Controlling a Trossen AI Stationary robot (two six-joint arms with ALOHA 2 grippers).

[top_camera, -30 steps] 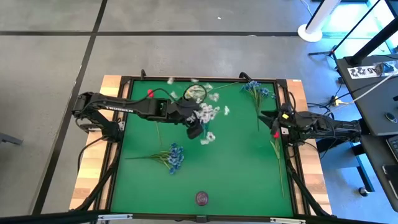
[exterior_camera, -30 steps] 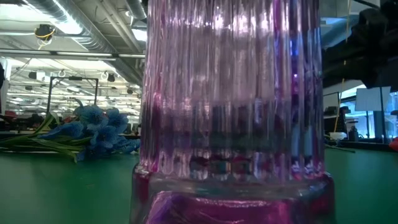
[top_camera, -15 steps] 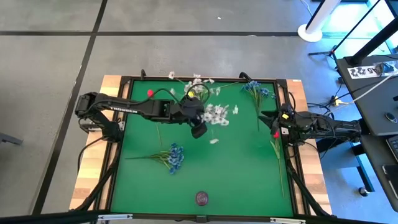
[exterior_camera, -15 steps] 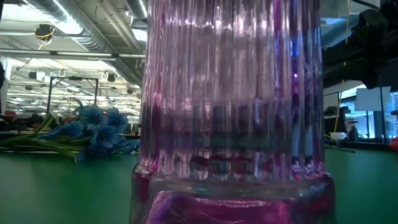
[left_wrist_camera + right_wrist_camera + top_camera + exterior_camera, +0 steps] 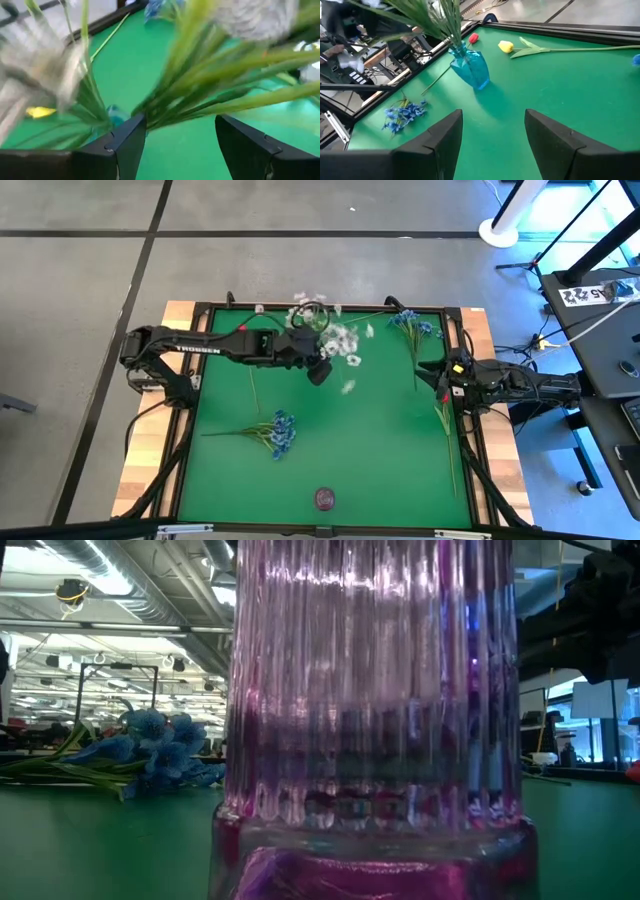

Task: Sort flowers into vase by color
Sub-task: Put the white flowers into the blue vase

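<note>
A blue glass vase stands near the table's far edge. White small-blossom sprays stand with their stems in its neck and fan out above it. My left gripper is open just on the vase's near side. In its wrist view the green stems rise between and beyond its fingers. A yellow bud and a red bud lie on the mat by the vase. My right gripper waits open at the right edge. My left gripper is open, and the white sprays' stems pass close beside one finger. I cannot tell whether that finger touches them.
One blue cluster lies flat left of centre and another at the far right. A long green stem lies along the right edge. A ribbed pink glass vase stands at the near edge. A raised frame rims the green mat.
My left gripper has moved toward the far edge, closer to the blue vase. The white sprays have shifted only slightly above the vase, and their blossoms now sit gathered more tightly over its neck.
</note>
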